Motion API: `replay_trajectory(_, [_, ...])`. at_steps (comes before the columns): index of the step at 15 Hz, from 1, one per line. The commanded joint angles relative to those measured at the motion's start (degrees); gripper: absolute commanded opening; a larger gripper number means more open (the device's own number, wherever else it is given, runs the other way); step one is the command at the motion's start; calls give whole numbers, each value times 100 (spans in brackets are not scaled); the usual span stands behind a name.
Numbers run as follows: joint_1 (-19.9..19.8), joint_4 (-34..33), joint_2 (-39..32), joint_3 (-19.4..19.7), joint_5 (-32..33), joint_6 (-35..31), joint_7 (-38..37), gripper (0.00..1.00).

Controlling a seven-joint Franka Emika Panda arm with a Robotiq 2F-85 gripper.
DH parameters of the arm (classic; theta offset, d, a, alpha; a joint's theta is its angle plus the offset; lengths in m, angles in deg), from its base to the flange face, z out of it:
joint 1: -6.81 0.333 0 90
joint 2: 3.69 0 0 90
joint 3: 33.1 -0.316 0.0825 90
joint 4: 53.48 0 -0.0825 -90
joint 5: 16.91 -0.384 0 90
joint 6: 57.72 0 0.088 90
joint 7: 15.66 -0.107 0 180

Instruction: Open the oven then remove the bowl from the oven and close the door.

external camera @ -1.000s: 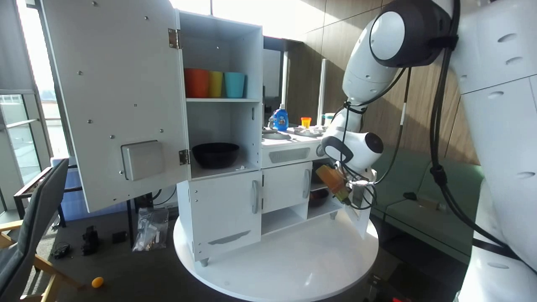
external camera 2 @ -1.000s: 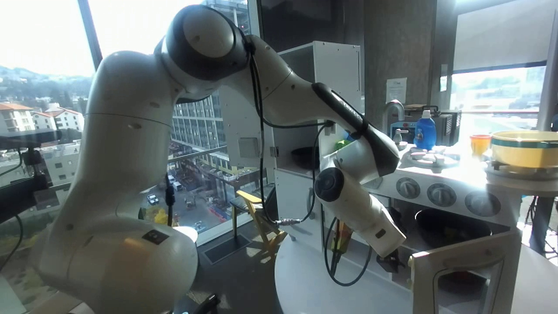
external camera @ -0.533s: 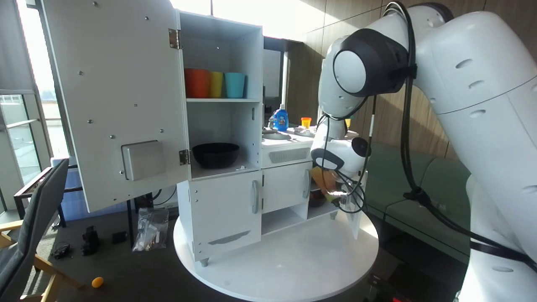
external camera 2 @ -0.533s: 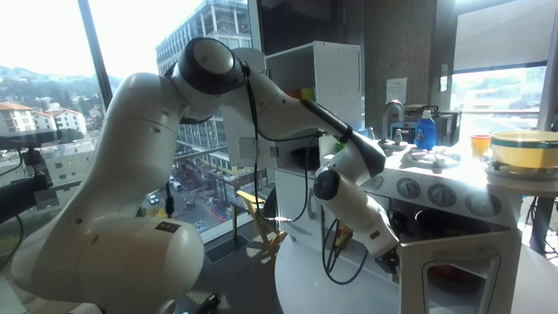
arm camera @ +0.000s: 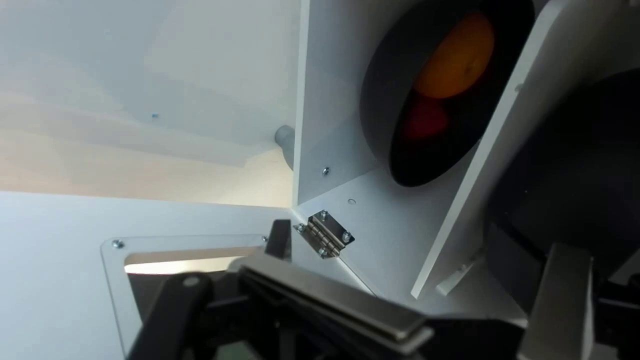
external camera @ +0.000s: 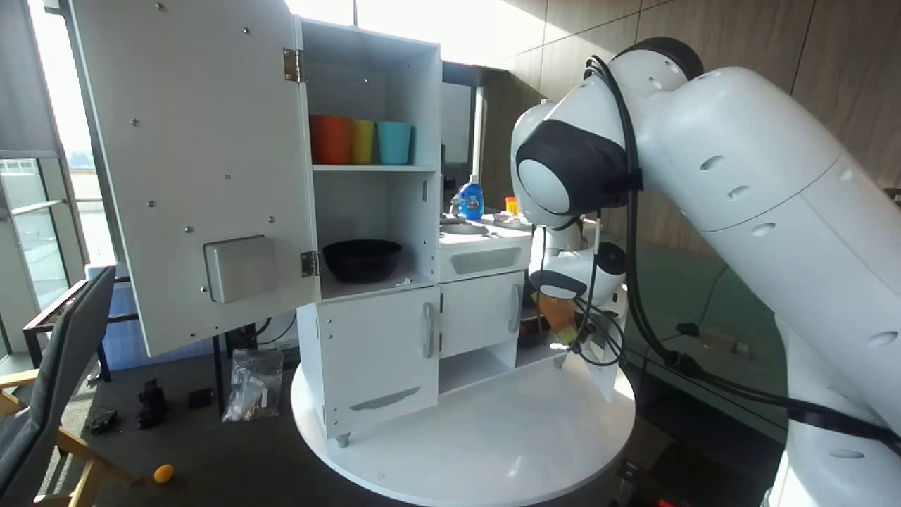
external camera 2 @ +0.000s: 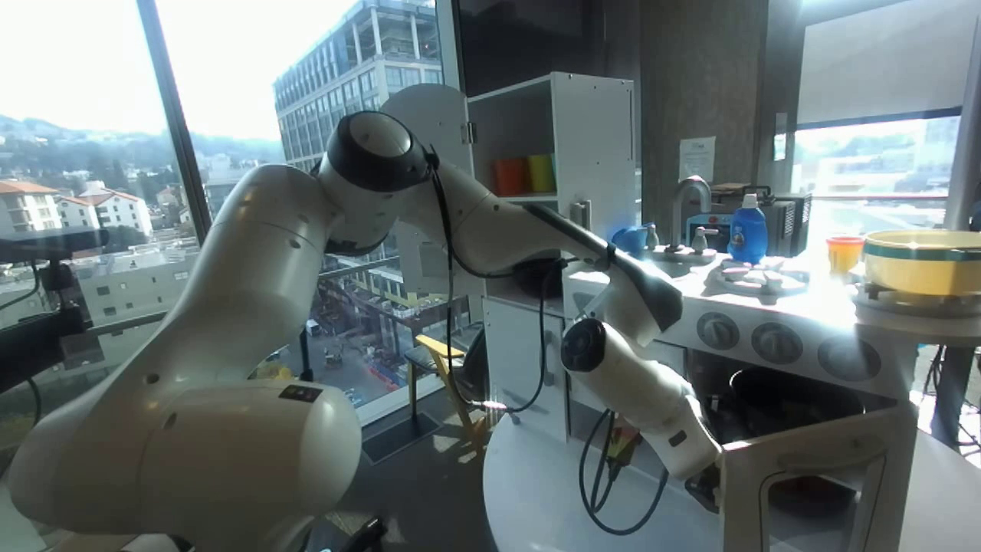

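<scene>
Two metal-padded fingers (arm camera: pixel 332 297) of the black gripper (arm camera: pixel 447 300) lead the action, spread wide apart, nothing clamped between them! Just beyond sits a round, black, hard-looking bowl (arm camera: pixel 580 165), material too dark to name, on the upper shelf (arm camera: pixel 474 175) of the white toy-kitchen oven (external camera 2: pixel 747 353). It is the likelier target, judging by nearness alone. How will it handle? Light and stiff, one would guess, slick along its curve, hardly fragile; the thin rim looks the place to pinch, one finger inside, one out. And where is it? Ahead of the gripper in the wrist view, towards the finger at that view's right, which overlaps its dark side; touching or apart, no telling. Below the shelf sits a rival, a deep dark bowl (arm camera: pixel 392 100) with something round and orange (arm camera: pixel 462 57) and something red (arm camera: pixel 425 120) inside. At the flank, the white-framed windowed door (external camera 2: pixel 805 452) stands open on its metal hinge (arm camera: pixel 325 235), free edge right beside the gripper.
</scene>
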State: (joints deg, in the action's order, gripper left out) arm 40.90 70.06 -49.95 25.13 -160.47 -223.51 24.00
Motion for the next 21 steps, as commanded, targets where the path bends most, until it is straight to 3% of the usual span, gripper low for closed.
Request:
replay_trajectory(1, [54,-107,-636,232,-81,139,-217,100])
replay_trajectory(9, [-164,-504,-1488,499,-13,-9,-410,100])
replay_trajectory(17, [-92,-288,-1388,441,189,191,-547,100])
replay_trajectory(21, [38,80,-1102,948,155,1106,-106,100])
